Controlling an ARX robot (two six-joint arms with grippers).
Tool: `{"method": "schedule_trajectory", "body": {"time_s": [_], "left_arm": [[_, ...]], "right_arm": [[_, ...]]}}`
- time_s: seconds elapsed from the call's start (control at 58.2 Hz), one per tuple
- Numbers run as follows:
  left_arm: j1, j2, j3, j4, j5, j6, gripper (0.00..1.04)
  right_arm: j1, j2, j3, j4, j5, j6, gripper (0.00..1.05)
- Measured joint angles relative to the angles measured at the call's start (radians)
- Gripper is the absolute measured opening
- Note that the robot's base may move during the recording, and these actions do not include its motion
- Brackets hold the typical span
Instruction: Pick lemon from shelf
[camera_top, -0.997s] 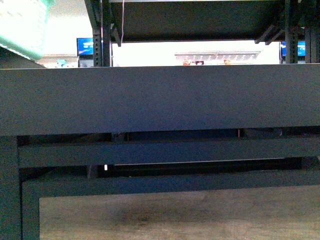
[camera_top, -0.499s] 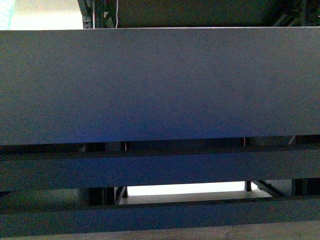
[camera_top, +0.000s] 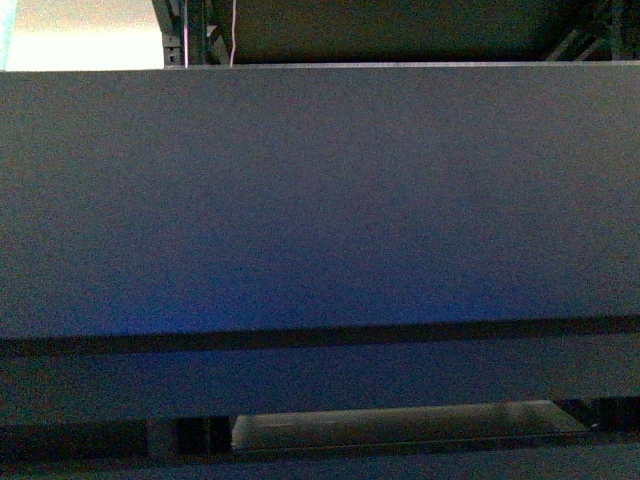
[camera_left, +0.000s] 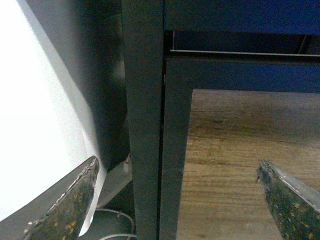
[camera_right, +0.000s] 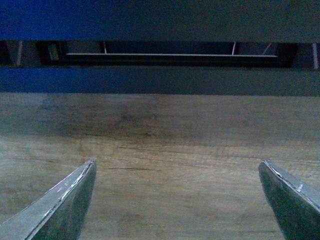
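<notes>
Black shelf leg (camera_left: 142, 125) shows between fingers of left gripper (camera_left: 176, 161): 2 fingers spread wide, nothing held, wood floor (camera_left: 240, 150) beyond. Front view: shelf (camera_top: 320, 200) front lip fills frame, close up. Right gripper (camera_right: 177, 161): 2 fingers equally wide apart, nothing held, facing floor and low shelf rail (camera_right: 160, 80). Lemon position: cannot tell.

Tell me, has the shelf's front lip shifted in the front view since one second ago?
Yes. The front lip looks bigger and its top edge sits slightly lower against the upright posts behind; likely the camera approached.
</notes>
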Motion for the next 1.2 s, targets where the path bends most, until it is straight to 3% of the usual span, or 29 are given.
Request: {"method": "schedule_trajectory", "body": {"time_s": [1.204], "left_arm": [[0.0,0.0,0.0,0.0,0.0,0.001,0.97]], "right_arm": [[0.0,0.0,0.0,0.0,0.0,0.001,0.97]]}}
